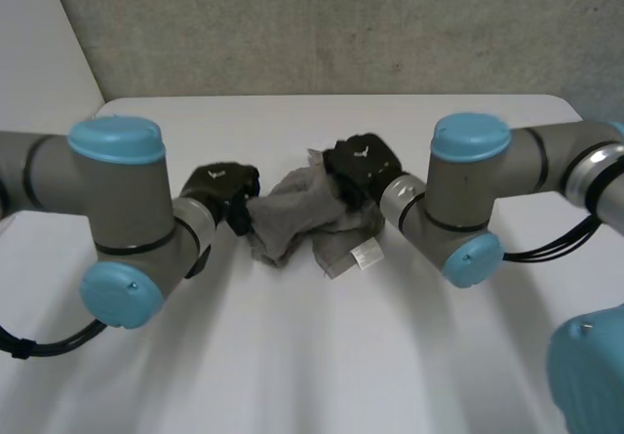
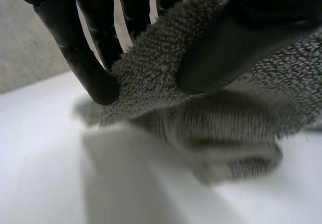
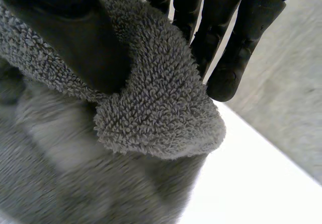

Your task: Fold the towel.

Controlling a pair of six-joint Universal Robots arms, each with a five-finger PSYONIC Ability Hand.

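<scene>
A grey terry towel (image 1: 310, 217) lies crumpled in the middle of the white table (image 1: 312, 356), with a white label (image 1: 367, 255) at its near right side. My left hand (image 1: 224, 192) is at the towel's left edge. Its thumb (image 2: 236, 38) and fingers (image 2: 95, 78) pinch a fold of the towel (image 2: 156, 73). At the towel's far right side, my right hand (image 1: 361, 166) pinches an edge of the towel (image 3: 161, 108) between thumb (image 3: 85, 43) and fingers (image 3: 229, 73). The cloth hangs bunched between both hands.
The table's far edge (image 1: 331, 98) meets a grey wall behind the towel. My left arm's elbow (image 1: 122, 219) and my right arm's elbow (image 1: 468, 195) stand near either side of the cloth. Bare white table lies in front of the towel.
</scene>
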